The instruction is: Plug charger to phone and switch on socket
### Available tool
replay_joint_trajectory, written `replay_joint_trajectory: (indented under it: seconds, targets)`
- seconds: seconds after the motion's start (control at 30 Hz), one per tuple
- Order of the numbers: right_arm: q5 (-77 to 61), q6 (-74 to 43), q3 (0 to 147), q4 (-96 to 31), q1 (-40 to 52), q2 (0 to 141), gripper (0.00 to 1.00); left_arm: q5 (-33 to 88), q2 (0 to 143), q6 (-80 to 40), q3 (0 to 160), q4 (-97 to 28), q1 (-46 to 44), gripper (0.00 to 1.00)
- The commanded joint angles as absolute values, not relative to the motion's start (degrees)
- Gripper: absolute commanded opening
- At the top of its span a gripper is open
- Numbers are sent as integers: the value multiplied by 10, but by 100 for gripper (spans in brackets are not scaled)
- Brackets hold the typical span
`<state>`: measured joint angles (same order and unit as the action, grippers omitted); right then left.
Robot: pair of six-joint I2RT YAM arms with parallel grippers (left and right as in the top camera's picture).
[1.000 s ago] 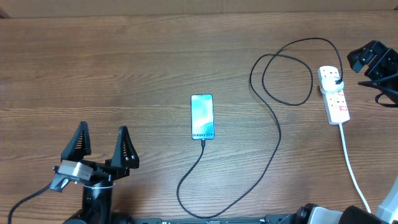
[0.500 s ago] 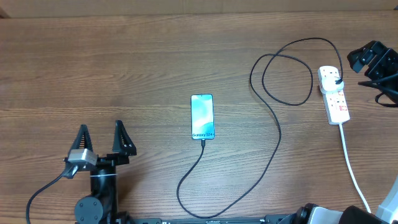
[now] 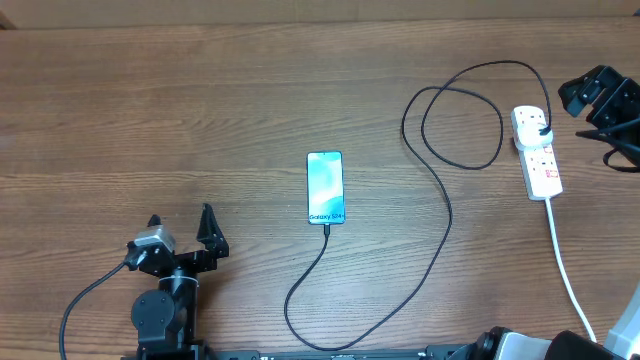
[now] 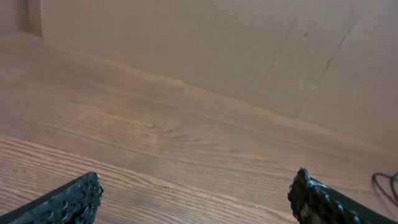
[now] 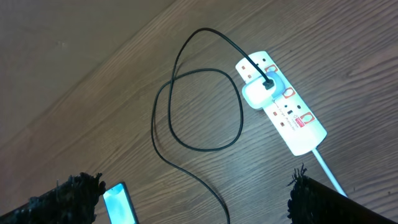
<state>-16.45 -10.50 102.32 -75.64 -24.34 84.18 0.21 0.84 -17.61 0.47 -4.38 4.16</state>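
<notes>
Lying flat near the middle of the table [image 3: 150,100], the phone [image 3: 325,188] has its screen lit and its long axis pointing away from the robot. The black cable [image 3: 447,215] meets the phone's near short edge and looks seated there, so I judge the plugging step done. From that edge the cable sweeps right, makes a loop and ends at a plug [image 5: 255,94] pushed into the far end of the white power strip [image 3: 543,170].

The strip lies well to the right of the phone. Its long axis runs roughly near to far, tilted a little, and its thick cord leaves from the near end. Its red switches [image 5: 288,93] sit in a row along its length; whether any is on is too small to tell.

The right gripper [image 5: 193,193] hovers just beyond the strip's far right side. Its fingers are spread wide and grasp nothing, and the strip lies ahead of them, up and to the right in its wrist view. The left gripper [image 3: 181,216], likewise released and empty, sits at the near left of the table, well apart from everything. The right arm is clearly the nearer one for pressing the switch by the plug, and it would have to come in from the strip's right.
</notes>
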Motion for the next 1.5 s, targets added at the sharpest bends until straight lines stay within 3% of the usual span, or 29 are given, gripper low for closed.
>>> replay_joint_trajectory:
  seconds: [0.0,0.37,1.47]
  targets:
    - [-161,-107,1030,-754,-244,842,100,13,2,-108,3,-45,45,100]
    - [-161,-107,1030,-754,-244,842,100,8,2,-14,3,-45,45,100]
    - [-161,-107,1030,-754,-244,842,100,7,3,-13,3,-45,45,100]
